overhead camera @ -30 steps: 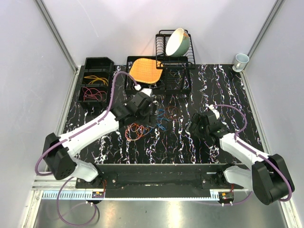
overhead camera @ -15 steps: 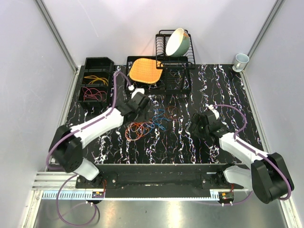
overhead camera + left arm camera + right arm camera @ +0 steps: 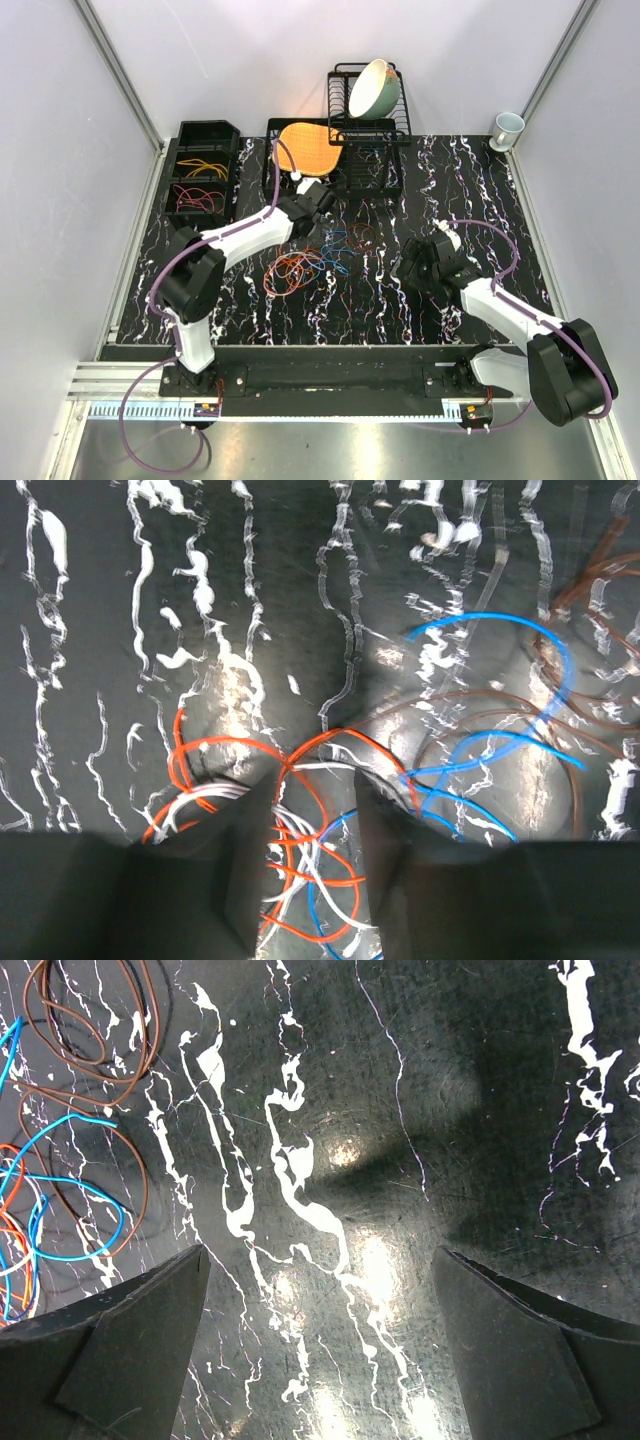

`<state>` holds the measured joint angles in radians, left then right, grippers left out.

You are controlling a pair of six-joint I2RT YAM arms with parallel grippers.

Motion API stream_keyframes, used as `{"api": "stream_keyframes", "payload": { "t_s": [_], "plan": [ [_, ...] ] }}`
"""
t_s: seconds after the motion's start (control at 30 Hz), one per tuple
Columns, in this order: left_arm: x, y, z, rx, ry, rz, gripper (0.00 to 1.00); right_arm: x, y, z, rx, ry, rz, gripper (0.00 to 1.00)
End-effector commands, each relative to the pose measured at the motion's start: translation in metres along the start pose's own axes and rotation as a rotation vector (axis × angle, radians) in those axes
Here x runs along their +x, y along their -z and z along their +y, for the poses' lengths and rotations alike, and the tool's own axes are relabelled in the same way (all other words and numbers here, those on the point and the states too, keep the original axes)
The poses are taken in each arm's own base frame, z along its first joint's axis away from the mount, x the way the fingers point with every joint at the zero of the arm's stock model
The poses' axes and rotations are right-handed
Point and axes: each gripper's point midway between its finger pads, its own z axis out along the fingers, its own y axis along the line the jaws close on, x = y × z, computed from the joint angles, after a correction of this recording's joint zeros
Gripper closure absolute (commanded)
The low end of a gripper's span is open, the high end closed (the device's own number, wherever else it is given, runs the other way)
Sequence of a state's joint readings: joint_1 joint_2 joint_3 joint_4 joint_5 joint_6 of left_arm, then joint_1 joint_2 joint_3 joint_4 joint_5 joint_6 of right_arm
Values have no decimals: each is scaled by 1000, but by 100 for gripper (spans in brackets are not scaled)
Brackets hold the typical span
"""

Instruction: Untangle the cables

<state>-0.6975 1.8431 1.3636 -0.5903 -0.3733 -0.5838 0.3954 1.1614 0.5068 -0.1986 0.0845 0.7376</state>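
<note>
Both gape: left end effector [image 3: 312, 792] above cables [image 3: 312, 260], right end effector [image 3: 320, 1255] beside them.

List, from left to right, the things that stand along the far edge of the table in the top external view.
black bin → orange board → pale bowl → white cup

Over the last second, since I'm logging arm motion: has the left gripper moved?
Yes. The left gripper has moved farther out, closer to the dish rack.
</note>
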Motion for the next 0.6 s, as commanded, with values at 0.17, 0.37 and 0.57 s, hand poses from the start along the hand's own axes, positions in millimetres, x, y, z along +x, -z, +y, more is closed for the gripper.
{"api": "stream_keyframes", "payload": {
  "t_s": [0.17, 0.37, 0.57],
  "plan": [
    [-43, 28, -3, 5, 38, -93, 100, -15, 5, 32, -121, 22, -14, 4],
    [-82, 110, -8, 155, 108, -197, 100, -5, 21, 87, -400, 56, 86, 8],
    [-86, 159, 8, 206, 154, -248, 100, -11, 32, 135, -537, 36, 94, 9]
  ]
}}
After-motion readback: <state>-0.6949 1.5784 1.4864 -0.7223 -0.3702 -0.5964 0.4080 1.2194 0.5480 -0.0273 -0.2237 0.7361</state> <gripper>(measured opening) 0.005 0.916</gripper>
